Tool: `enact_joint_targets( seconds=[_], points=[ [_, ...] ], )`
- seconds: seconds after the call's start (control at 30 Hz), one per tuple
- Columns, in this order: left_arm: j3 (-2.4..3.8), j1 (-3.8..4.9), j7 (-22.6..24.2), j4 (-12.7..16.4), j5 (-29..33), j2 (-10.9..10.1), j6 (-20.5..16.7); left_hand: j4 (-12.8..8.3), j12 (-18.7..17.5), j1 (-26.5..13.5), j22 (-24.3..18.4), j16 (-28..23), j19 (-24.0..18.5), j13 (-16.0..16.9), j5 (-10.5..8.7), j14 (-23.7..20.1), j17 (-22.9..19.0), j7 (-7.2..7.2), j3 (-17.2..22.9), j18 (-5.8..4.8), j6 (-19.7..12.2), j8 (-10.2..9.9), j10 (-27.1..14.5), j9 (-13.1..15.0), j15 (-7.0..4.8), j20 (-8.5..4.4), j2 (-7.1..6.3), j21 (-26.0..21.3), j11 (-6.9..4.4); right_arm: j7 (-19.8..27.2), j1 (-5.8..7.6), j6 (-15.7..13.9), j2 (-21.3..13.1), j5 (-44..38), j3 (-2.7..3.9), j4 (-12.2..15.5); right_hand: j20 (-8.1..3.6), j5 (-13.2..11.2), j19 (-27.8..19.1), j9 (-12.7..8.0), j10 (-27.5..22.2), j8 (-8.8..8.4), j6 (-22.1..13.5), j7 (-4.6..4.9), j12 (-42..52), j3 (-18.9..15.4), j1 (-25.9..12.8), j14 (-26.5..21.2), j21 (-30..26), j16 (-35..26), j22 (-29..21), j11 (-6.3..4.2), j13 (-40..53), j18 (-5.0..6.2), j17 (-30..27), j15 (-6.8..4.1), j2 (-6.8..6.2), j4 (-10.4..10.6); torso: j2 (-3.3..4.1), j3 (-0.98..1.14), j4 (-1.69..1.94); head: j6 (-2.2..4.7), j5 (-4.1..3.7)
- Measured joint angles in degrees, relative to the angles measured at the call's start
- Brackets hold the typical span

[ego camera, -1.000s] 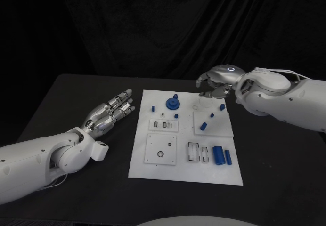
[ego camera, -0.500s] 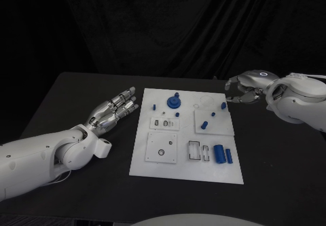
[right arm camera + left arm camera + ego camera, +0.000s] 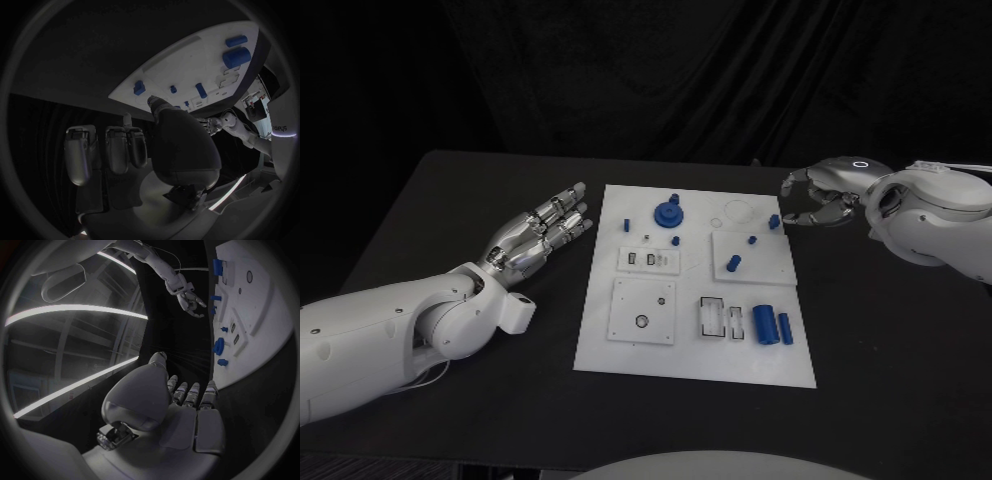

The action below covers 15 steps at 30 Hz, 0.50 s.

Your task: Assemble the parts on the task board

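Black table (image 3: 444, 200) seen from above, with a white task board (image 3: 646, 350) lying flat at its middle, long sides running from the near edge toward the far edge.

On the board, small blue parts: toward the far edge, a round blue knob (image 3: 671, 213) standing upright, with a small blue peg (image 3: 626, 224) beside it nearer the table's left edge and a small blue stud (image 3: 675, 241) just nearer. Toward the far right corner of the board, a short blue piece (image 3: 775, 221) next to a faint round recess. On a raised square plate right of middle, a tiny blue stud (image 3: 751, 242) and a blue pin (image 3: 734, 265). Near the board's near right corner, a thick blue cylinder (image 3: 764, 326) lying flat with a thinner blue rod (image 3: 786, 329) just beside it.

Left hand (image 3: 538, 235) held in the air off the board near its left side, fingers stretched out straight and slightly apart, pointing toward the far edge, holding nothing; same flat, extended pose in the left wrist view (image 3: 187, 400).

Right hand (image 3: 822, 197) just off the board's far right corner, apart from it, fingers curled inward; cannot tell whether anything sits inside the curl. In the right wrist view, fingers (image 3: 115, 152) bent down, nothing visible between them.
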Motion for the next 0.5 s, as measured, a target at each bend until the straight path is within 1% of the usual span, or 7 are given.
enact_joint_targets(
  seconds=[0.03,0.2,0.23,0.33,0.4,0.43,0.5],
  points=[
    [0.00,0.00,0.00,0.00,0.00,-0.01,0.00,0.00,0.00,0.00,0.00,0.00,0.00,0.00,0.00,0.00,0.00,0.00,0.00,0.00,0.00,0.00,0.00,0.00,0.00,0.00,0.00,0.00,0.00,0.00,-0.09,0.07,0.08,0.00,0.00,-0.13,0.00,0.00,0.00,-0.08,0.00,0.00,-0.16,-0.16,0.00,0.00,0.00,0.00,0.00,0.00,0.00,0.00,0.00,0.00,0.00,0.00,0.00,0.00,0.01,0.00,0.01,0.00,-0.01],
    [0.00,-0.01,0.00,0.00,0.00,-0.01,0.02,0.00,0.00,0.00,0.00,0.00,0.00,0.01,0.00,0.00,0.01,0.00,0.00,0.00,0.00,0.00,0.00,0.00,0.02,0.00,0.00,0.00,0.00,0.00,-0.58,0.38,0.62,0.01,0.00,-0.93,0.00,0.00,0.00,-0.40,0.00,0.00,-0.17,-0.17,0.00,0.00,0.39,0.00,0.00,0.00,0.00,0.00,0.00,0.00,0.00,0.00,-0.34,0.00,0.03,-0.01,-0.06,-0.06,0.13],
    [0.00,-0.01,0.00,0.01,0.00,-0.01,0.03,0.00,0.00,0.00,0.00,0.00,0.00,0.01,0.00,-0.01,0.01,0.00,0.00,0.00,0.00,0.00,0.00,0.00,0.41,0.00,0.00,0.00,0.00,0.00,-0.69,0.45,0.78,0.01,0.00,-1.14,0.00,0.00,0.00,-0.58,0.00,0.00,-0.17,-0.17,0.00,0.00,0.71,0.00,0.00,0.00,0.00,0.00,0.00,0.00,0.00,0.00,-0.02,0.00,0.03,-0.01,-0.08,-0.09,0.14],
    [0.00,-0.01,0.00,0.01,0.00,0.01,0.05,0.00,0.00,0.00,0.00,0.00,0.00,0.01,0.00,0.01,0.01,0.00,0.00,0.01,0.00,0.00,0.00,0.00,0.42,0.00,0.00,0.00,0.00,0.01,-0.94,0.62,1.14,0.01,0.00,-1.59,0.00,0.00,0.00,-0.72,0.00,0.00,-0.17,-0.17,0.00,0.33,1.06,0.00,0.00,0.00,0.00,0.00,0.00,0.00,0.00,0.00,0.33,0.00,0.00,-0.03,-0.12,-0.20,0.08],
    [0.00,-0.02,0.00,0.00,0.00,0.01,0.06,0.00,0.00,0.00,0.00,0.00,0.00,0.01,0.00,0.01,0.01,0.00,0.00,0.00,0.00,0.00,0.00,0.00,0.42,0.00,0.00,0.00,0.00,0.03,-1.12,0.72,1.39,0.01,0.00,-1.88,0.00,0.00,0.00,-0.82,0.00,0.28,-0.17,-0.17,0.00,0.33,1.33,0.00,0.00,0.00,0.00,0.00,0.00,0.01,0.00,0.00,0.09,0.00,-0.01,-0.03,-0.13,-0.27,0.05],
    [0.00,-0.02,0.00,0.00,0.00,0.01,0.06,0.00,0.00,0.00,0.00,0.00,0.00,0.00,0.00,0.00,0.01,0.00,0.00,0.01,0.00,0.00,0.00,0.00,0.42,0.00,0.00,0.00,0.00,0.04,-1.19,0.75,1.50,0.01,0.00,-2.01,0.00,0.00,0.00,-0.92,0.00,0.32,-0.15,-0.15,0.00,0.42,1.64,0.00,0.00,0.00,0.00,0.00,0.00,0.01,0.00,0.00,0.40,-0.10,-0.02,-0.03,-0.13,-0.27,0.05],
    [0.00,-0.03,0.00,-0.02,0.00,0.01,0.07,0.00,0.00,0.00,-0.01,0.00,0.00,-0.01,0.00,0.01,0.01,0.00,0.00,0.00,0.00,0.00,0.00,0.00,0.42,0.00,0.00,0.00,0.00,0.06,-1.35,0.84,1.75,0.01,0.00,-2.34,0.00,0.00,0.00,-1.10,0.00,0.55,0.08,0.05,0.00,0.57,1.83,0.00,0.00,0.00,0.00,0.00,0.00,0.01,0.00,0.00,0.47,-0.25,-0.04,-0.04,-0.14,-0.35,0.04]
  ],
)
